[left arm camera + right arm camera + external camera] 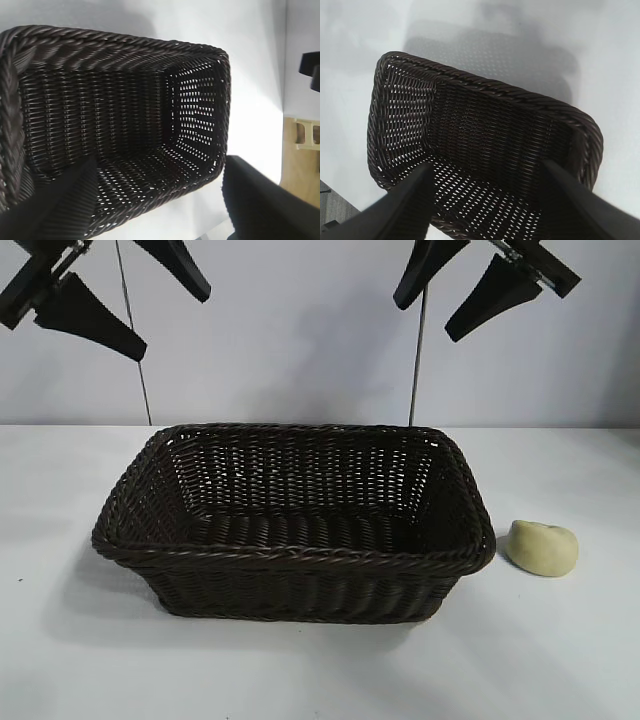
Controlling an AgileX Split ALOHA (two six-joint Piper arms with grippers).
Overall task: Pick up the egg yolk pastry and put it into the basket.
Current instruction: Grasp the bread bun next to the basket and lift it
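A plain white table (80, 660) carries everything here. Its far edge meets a pale wall. A large dark brown woven basket (300, 585) stands directly on it, around the middle, its long sides running parallel to the far edge. Just beside the basket's right-hand short end, close to the rim but apart from it, a small pale yellow egg yolk pastry (541, 547) lies on the bare surface, nearer the table's right edge. Both cast soft shadows on the white top.

Even, bright overhead light; soft shadow lies under and left of the basket (290, 520). Wrist views blur near fingers (405, 210).
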